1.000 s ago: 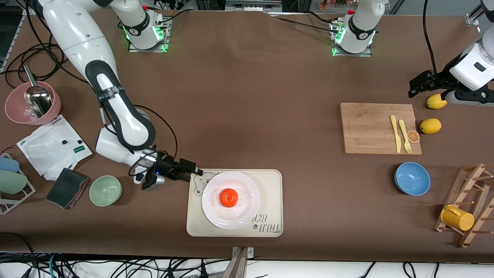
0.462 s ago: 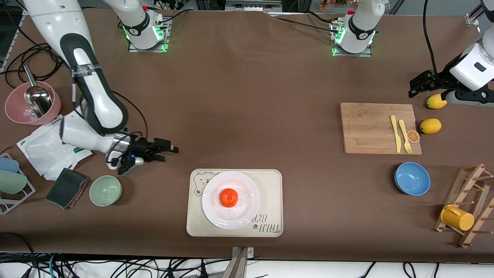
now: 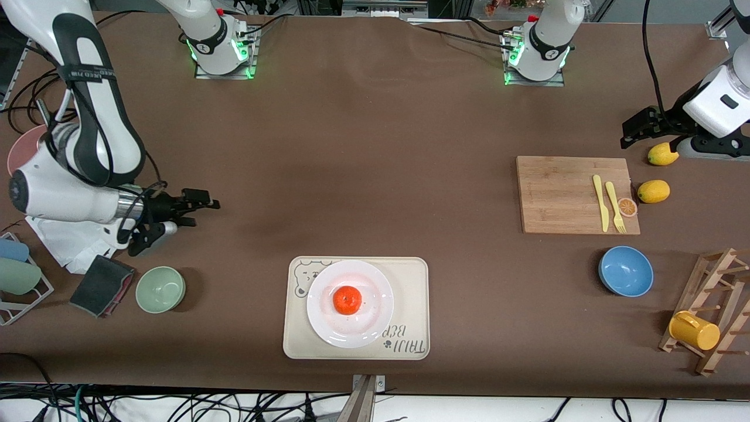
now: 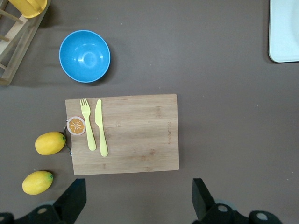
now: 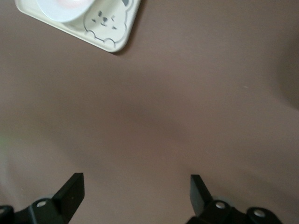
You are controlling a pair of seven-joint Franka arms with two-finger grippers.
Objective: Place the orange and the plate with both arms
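The orange [image 3: 347, 300] sits in the middle of the white plate [image 3: 375, 319]. The plate rests on the cream bear-printed tray [image 3: 413, 281] near the front edge of the table. My right gripper [image 3: 204, 212] is open and empty, over bare table toward the right arm's end, well apart from the tray. In the right wrist view the gripper [image 5: 135, 191] has its jaws wide apart, and a tray corner [image 5: 110, 23] and the plate's rim [image 5: 60, 8] show. My left gripper [image 3: 626, 133] waits open and empty beside a lemon; the left wrist view shows it [image 4: 138, 198] with jaws wide apart.
A wooden board [image 3: 562, 193] with a yellow knife, a fork and an orange slice, two lemons [image 3: 653, 191], a blue bowl [image 3: 626, 271] and a rack with a yellow mug [image 3: 694, 330] lie at the left arm's end. A green bowl [image 3: 160, 289], a sponge and a pink bowl lie at the right arm's end.
My right gripper has drawn back from the tray's edge toward the right arm's end of the table, open and empty. The orange, plate and left arm have not moved.
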